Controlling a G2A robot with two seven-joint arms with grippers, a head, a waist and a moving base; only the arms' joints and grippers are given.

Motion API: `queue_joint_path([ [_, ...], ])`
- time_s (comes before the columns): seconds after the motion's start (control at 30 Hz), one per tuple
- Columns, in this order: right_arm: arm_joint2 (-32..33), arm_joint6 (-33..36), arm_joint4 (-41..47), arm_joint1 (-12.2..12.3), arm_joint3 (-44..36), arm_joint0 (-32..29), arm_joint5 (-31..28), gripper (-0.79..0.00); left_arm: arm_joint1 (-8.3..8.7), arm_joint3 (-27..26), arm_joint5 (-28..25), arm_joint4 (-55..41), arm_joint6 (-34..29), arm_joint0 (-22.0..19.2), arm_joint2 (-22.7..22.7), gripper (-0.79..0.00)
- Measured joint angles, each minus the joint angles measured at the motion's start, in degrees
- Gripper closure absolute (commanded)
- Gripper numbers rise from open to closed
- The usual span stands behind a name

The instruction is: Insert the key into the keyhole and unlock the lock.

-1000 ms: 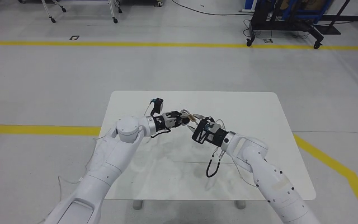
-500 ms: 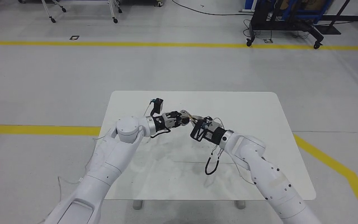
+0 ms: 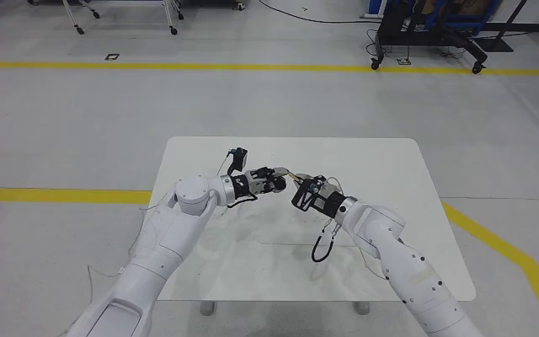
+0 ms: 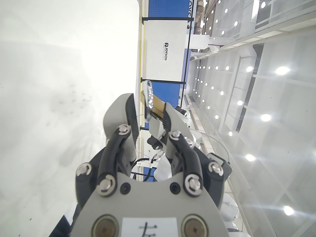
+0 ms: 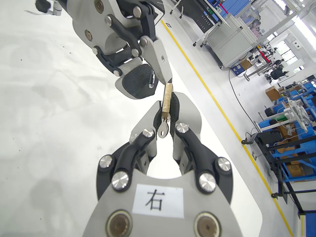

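Clamping the lock point(image 5: 168, 93), the right tool point(image 5: 167, 102) leaves the key point(image 5: 163, 130) half hidden.

Left gripper point(image 5: 155, 82) against right gripper's point(image 5: 166, 110) lock point(image 5: 167, 92)

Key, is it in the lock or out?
In. In the right wrist view the key shows just its silver head, sticking out of the end of the brass lock that the right gripper holds.
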Motion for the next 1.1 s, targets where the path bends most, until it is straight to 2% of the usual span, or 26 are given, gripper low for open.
queue_joint_path([
  [0.13, 2.12, 0.77, 0.72, 0.44, 0.83, -1.48, -1.28, 0.000, 0.06, -0.14, -0.45, -0.18, -0.41, 0.12, -0.24, -0.785],
  [0.27, 2.98, 2.68, 2.28, 0.79, 4.70, -0.60, -7.02, 0.000, 0.15, -0.21, -0.72, -0.61, -0.17, 0.13, -0.82, -0.785],
  [0.5, -0.75, 4.65, 7.19, -0.09, 15.91, 4.94, -13.35, 0.000, 0.39, -0.40, -0.63, -1.24, 0.01, 0.26, -1.94, -0.785],
  [0.6, -2.34, 5.87, 7.92, -0.45, 18.44, 6.69, -14.49, 0.000, 0.40, -0.43, -0.39, -1.23, 0.08, 0.25, -1.94, -0.785],
  [0.63, -2.61, 6.05, 8.16, -0.52, 18.90, 7.04, -14.56, -0.022, 0.39, -0.43, -0.33, -1.19, 0.14, 0.22, -1.91, -0.785],
  [0.67, -2.82, 6.10, 8.41, -0.57, 19.21, 7.25, -14.68, -0.117, 0.38, -0.42, -0.28, -1.14, 0.19, 0.19, -1.88, -0.785],
  [0.7, -2.99, 6.13, 8.64, -0.59, 19.44, 7.39, -14.89, -0.308, 0.37, -0.40, -0.23, -1.10, 0.23, 0.16, -1.84, -0.785],
  [0.73, -3.04, 6.18, 8.72, -0.58, 19.51, 7.42, -14.99, -0.391, 0.37, -0.38, -0.20, -1.11, 0.25, 0.15, -1.83, -0.785],
  [0.77, -3.03, 6.23, 8.77, -0.56, 19.50, 7.38, -15.06, -0.560, 0.36, -0.36, -0.16, -1.14, 0.28, 0.12, -1.83, -0.785],
  [0.8, -2.92, 6.29, 8.82, -0.49, 19.37, 7.24, -15.17, -0.668, 0.36, -0.32, -0.10, -1.15, 0.35, 0.08, -1.85, -0.785],
  [0.83, -2.73, 6.26, 8.89, -0.41, 19.15, 7.09, -15.27, -0.739, 0.36, -0.29, -0.04, -1.18, 0.38, 0.05, -1.88, -0.785],
  [0.97, -0.74, 3.31, 10.05, 0.20, 16.95, 5.34, -16.32, -0.748, 0.35, -0.16, 0.11, -1.36, 0.51, -0.07, -1.99, -0.785],
  [1.03, 1.42, 0.05, 10.87, 0.80, 15.17, 3.66, -17.26, -0.785, 0.35, -0.06, 0.24, -1.42, 0.58, -0.17, -2.05, -0.785],
  [1.1, 4.56, -4.48, 11.58, 1.57, 13.27, 1.48, -18.05, -0.785, 0.36, 0.05, 0.28, -1.51, 0.70, -0.28, -2.20, -0.785],
])
